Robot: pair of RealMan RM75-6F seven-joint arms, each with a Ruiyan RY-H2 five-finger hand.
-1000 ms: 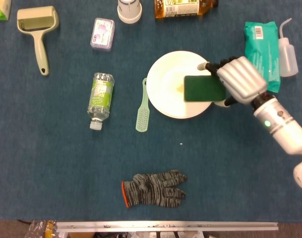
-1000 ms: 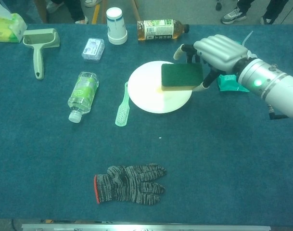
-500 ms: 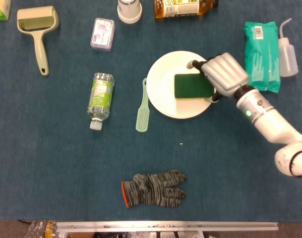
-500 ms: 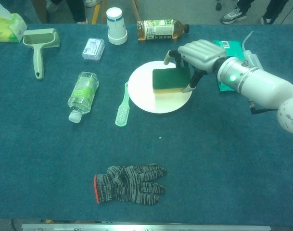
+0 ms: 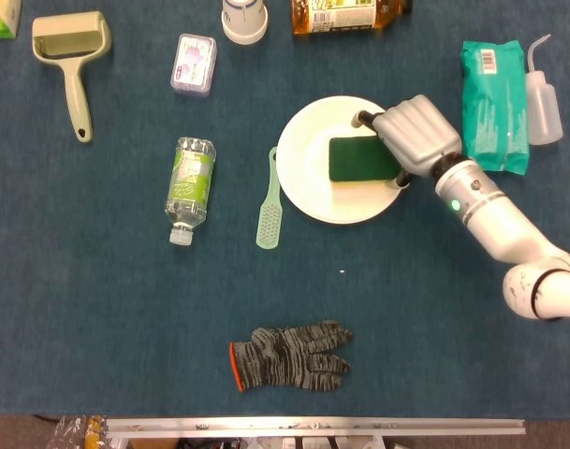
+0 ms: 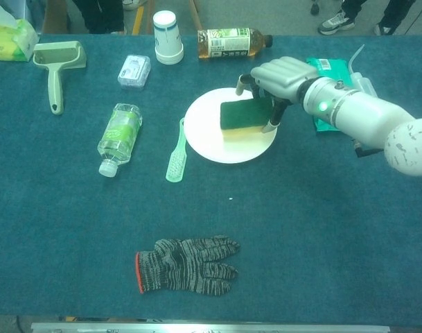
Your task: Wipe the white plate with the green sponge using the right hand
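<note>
The white plate (image 5: 314,173) (image 6: 211,135) lies on the blue table, right of centre. On its right half rests the green sponge (image 5: 359,159) (image 6: 242,115), dark green on top with a yellow underside. My right hand (image 5: 417,134) (image 6: 280,73) grips the sponge from the right, fingers wrapped over its far and near edges, pressing it onto the plate. No view shows my left hand.
A pale green brush (image 5: 270,200) lies just left of the plate, and a water bottle (image 5: 190,185) further left. A green wipes pack (image 5: 492,89) and squeeze bottle (image 5: 542,94) sit right of the hand. A grey glove (image 5: 289,356), roller (image 5: 71,56), paper cup (image 6: 167,37) and tea bottle (image 6: 233,41) lie around.
My right hand came down and leftward with the sponge, from above the plate's right rim onto the plate. Over the last half second it barely shifted.
</note>
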